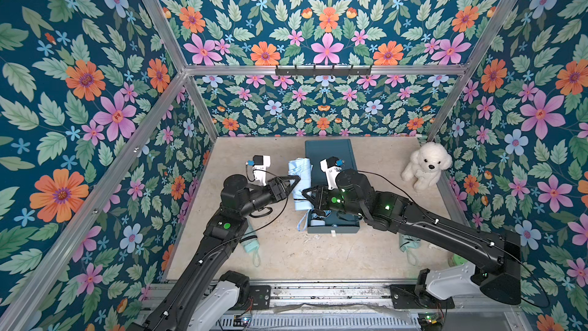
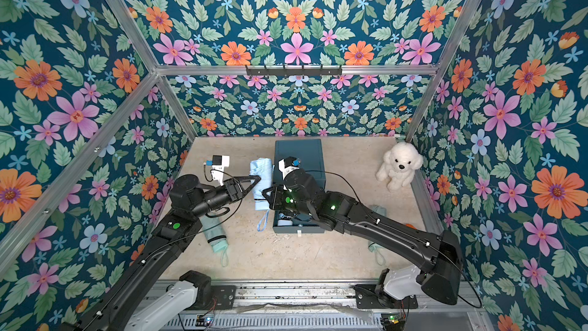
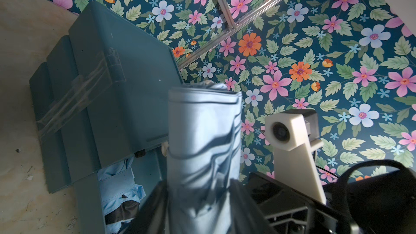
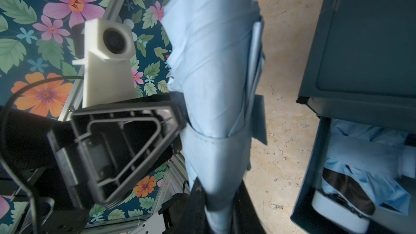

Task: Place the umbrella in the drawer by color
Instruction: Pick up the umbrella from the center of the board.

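Observation:
A folded light blue umbrella point(image 1: 299, 167) point(image 2: 261, 170) point(image 3: 202, 131) point(image 4: 213, 64) is held off the table just left of the teal drawer cabinet point(image 1: 329, 151) point(image 3: 123, 86). My right gripper point(image 1: 306, 193) point(image 2: 266, 193) point(image 4: 219, 199) is shut on its narrower handle end. My left gripper point(image 1: 296, 182) point(image 2: 256, 181) point(image 3: 200, 199) is open, its jaws standing on either side of the umbrella's middle. The cabinet's middle drawer point(image 1: 334, 227) point(image 4: 315, 187) is pulled out. Another blue umbrella point(image 1: 316, 219) point(image 3: 117, 187) point(image 4: 371, 172) lies inside it.
Two mint green umbrellas lie on the table, one point(image 1: 249, 243) point(image 2: 216, 237) under my left arm and one point(image 1: 409, 243) point(image 2: 375, 246) under my right arm. A white plush dog point(image 1: 426, 165) sits at the back right corner. A hook rail point(image 1: 323, 70) hangs on the back wall.

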Controlling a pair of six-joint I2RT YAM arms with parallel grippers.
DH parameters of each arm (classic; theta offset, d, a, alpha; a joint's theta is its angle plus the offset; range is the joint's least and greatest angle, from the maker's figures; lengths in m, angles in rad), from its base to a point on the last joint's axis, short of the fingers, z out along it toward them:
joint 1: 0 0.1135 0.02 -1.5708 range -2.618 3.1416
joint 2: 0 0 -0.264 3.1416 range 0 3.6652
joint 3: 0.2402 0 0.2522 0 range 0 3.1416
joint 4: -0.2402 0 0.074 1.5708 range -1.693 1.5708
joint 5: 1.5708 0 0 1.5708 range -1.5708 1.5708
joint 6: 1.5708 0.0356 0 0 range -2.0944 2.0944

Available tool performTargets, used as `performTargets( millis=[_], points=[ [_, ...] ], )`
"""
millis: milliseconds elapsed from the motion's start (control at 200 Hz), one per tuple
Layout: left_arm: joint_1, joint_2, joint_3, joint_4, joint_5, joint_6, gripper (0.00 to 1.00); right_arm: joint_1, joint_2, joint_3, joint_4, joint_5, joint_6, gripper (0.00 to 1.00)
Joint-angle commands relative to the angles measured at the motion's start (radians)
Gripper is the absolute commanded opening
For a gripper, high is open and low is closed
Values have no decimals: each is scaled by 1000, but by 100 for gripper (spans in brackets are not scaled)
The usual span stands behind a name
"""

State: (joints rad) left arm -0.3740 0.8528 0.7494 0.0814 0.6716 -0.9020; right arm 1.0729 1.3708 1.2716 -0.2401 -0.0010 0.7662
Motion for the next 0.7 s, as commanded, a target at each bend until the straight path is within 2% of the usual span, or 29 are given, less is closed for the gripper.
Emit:
performTargets(
  millis=[0, 105, 250, 430, 490, 590, 695],
  points=[
    [1, 1, 4, 8, -92, 39, 66, -1, -42, -24, 22, -26, 50, 0],
    [1, 32, 8, -97, -194, 100, 71, -5, -116, -116, -2, -56, 132, 0],
    [-23, 65, -59, -111, -271, 132, 72, -5, -246, -307, 36, -134, 279, 0],
    [-190, 120, -92, -99, -403, 162, 72, -19, -338, -421, 8, -168, 389, 0],
    [-219, 142, -99, -100, -421, 159, 72, -40, -344, -433, -7, -183, 403, 0],
    [-233, 167, -123, -100, -442, 138, 66, -70, -348, -457, 0, -215, 429, 0],
    [-254, 196, -133, -118, -463, 135, 52, -72, -353, -445, -44, -207, 423, 0]
  ],
)
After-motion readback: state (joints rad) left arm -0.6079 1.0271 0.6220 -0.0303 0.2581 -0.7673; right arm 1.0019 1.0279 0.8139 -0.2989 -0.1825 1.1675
